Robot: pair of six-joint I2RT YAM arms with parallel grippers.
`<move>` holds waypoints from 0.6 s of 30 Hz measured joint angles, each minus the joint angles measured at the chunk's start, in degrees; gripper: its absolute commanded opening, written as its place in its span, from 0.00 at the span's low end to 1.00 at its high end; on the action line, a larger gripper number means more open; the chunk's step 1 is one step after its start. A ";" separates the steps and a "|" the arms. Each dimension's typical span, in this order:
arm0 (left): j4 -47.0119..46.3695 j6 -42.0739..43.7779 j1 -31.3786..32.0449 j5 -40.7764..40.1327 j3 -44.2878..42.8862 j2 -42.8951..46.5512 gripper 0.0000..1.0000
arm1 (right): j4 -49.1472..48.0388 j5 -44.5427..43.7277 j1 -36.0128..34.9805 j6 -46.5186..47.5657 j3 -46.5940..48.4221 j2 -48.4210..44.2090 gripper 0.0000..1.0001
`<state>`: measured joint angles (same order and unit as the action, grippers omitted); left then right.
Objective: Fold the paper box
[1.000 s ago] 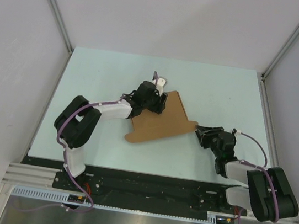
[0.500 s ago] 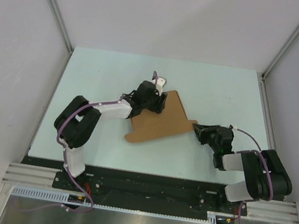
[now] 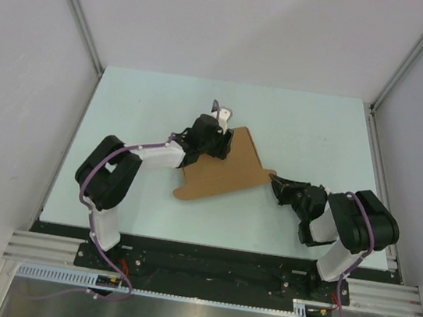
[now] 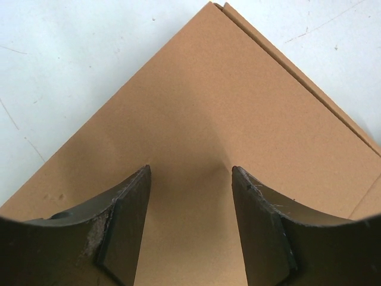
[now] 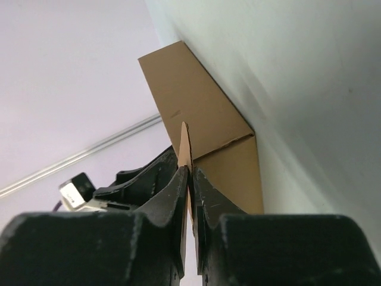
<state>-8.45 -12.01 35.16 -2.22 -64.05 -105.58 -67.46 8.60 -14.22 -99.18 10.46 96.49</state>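
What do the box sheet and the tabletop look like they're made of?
The paper box: thin brown cardboard, matte and faintly fibrous, with pressed crease lines. The table: probably a smooth, pale blue-green laminate or painted board. Faint scratches show, but the exact material is unclear.

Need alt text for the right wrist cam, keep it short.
The right gripper is shut on a thin tab of the paper box, seen edge-on between its two dark fingers. Beyond it, the rest of the brown cardboard lies on the pale table, which fills the right side of the tilted view.
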 measured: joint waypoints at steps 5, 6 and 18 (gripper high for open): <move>-0.79 -0.39 0.00 -0.72 1.07 0.59 0.62 | -3.02 0.61 -1.66 -4.44 -1.27 0.70 0.00; -1.09 -0.66 0.00 -0.81 1.29 0.68 0.62 | -3.21 0.72 -1.92 -5.01 -1.46 0.70 0.00; -4.55 -3.63 -0.61 -2.14 4.31 2.10 0.62 | 0.81 1.62 -6.23 -6.10 -2.38 -5.05 0.48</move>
<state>-12.99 -15.64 34.54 -4.36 -59.75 -103.48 -66.65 10.22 -20.45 -105.27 8.08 91.44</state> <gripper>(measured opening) 0.618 0.295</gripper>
